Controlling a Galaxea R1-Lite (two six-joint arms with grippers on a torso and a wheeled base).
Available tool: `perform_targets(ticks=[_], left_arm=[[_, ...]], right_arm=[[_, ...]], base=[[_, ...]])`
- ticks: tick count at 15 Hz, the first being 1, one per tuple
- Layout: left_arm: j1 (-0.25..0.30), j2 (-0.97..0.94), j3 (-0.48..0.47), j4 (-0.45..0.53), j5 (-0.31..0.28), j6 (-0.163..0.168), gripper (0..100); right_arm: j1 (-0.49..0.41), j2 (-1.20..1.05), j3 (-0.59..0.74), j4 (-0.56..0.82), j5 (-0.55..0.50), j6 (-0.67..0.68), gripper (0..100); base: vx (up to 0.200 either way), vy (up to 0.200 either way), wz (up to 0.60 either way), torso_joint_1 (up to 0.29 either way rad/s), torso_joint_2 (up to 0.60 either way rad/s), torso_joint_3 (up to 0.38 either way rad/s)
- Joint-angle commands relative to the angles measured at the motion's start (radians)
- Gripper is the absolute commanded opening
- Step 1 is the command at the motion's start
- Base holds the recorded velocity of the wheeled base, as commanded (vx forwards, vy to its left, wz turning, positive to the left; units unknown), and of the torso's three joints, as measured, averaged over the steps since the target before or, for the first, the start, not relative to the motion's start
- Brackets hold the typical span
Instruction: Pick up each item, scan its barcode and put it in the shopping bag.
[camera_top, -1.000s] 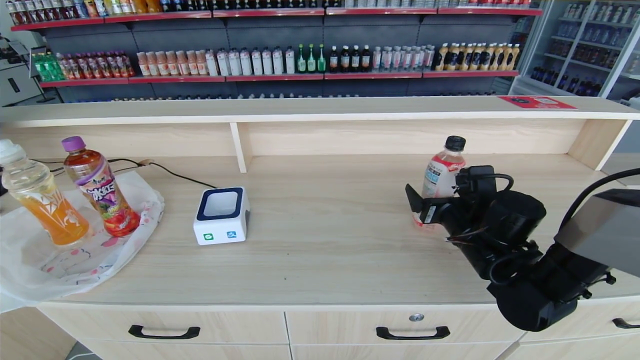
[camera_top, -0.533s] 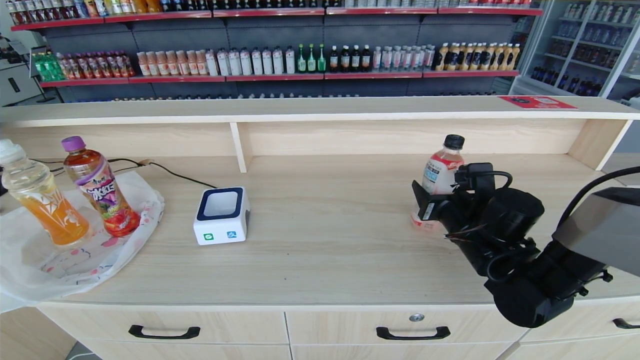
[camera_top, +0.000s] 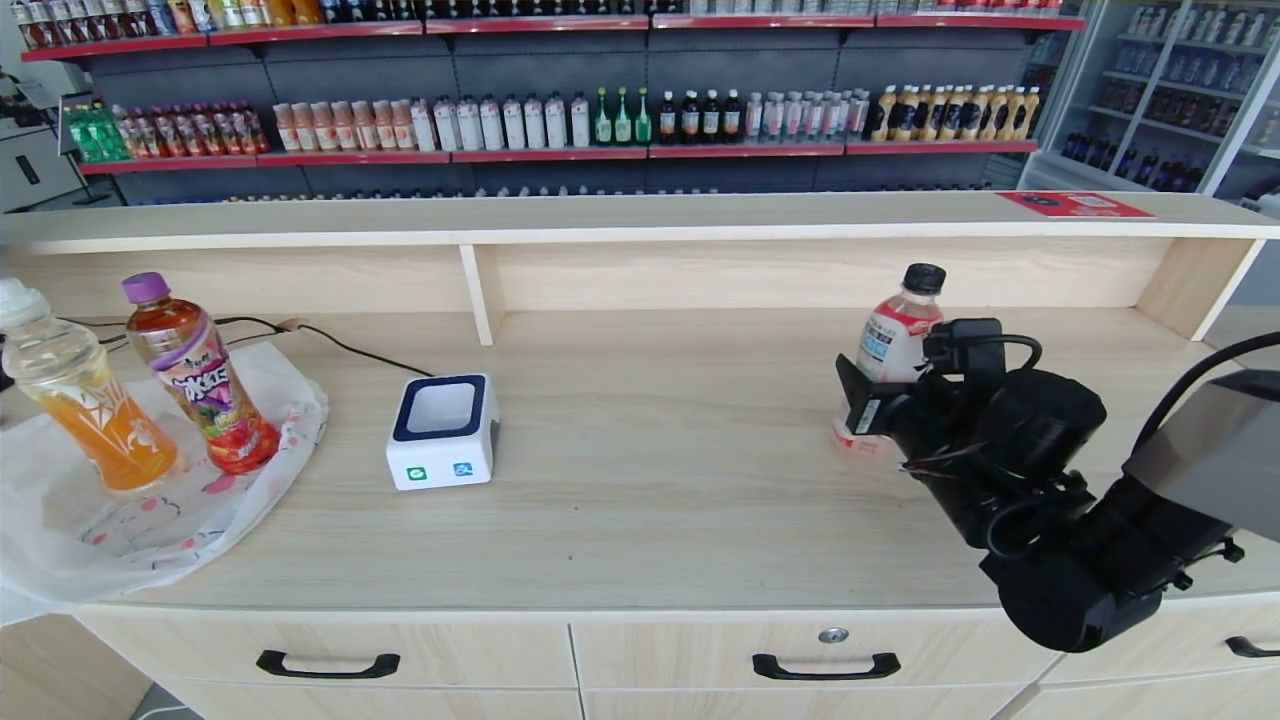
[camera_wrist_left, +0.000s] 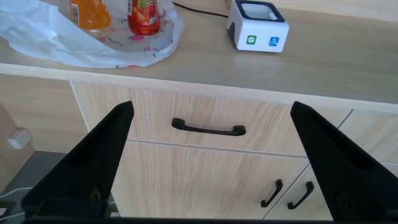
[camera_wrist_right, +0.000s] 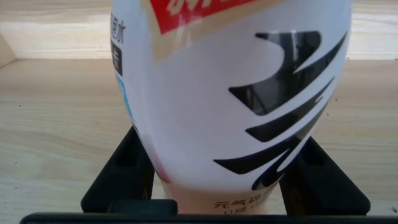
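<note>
Gripping the black-capped bottle (camera_top: 897, 335) low on its body, the right hand (camera_top: 872, 405) holds it tilted at the right of the frame, its base close to the bench (camera_top: 650, 490). The left hand (camera_wrist_left: 210, 115) hangs spread before the drawers (camera_wrist_left: 205, 165). The scanner (camera_top: 443, 430) stands at centre and the shopping bag (camera_top: 150, 525) lies far left; drink shelves (camera_top: 560, 152) run behind.

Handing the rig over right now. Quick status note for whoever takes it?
Left gripper: open, empty, low in front of the drawers.
Right gripper: shut on the black-capped bottle at the right of the counter; the bottle is tilted.
Orange bottle and purple-capped bottle stand on the shopping bag, spread at the counter's left end. Scanner sits between the bag and the held bottle.
Done: two bottles at the bag.
Left: scan the black-capped bottle, then set it on the bag.
</note>
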Motion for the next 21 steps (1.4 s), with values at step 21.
perform_targets(ticks=[21], left_arm=[[-0.001, 0.000, 0.000, 0.000, 0.000, 0.001, 100]], right_arm=[[0.450, -0.308, 0.178, -0.004, 0.000, -0.010, 0]], base=[[0.000, 0.000, 0.00, 0.000, 0.00, 0.000]])
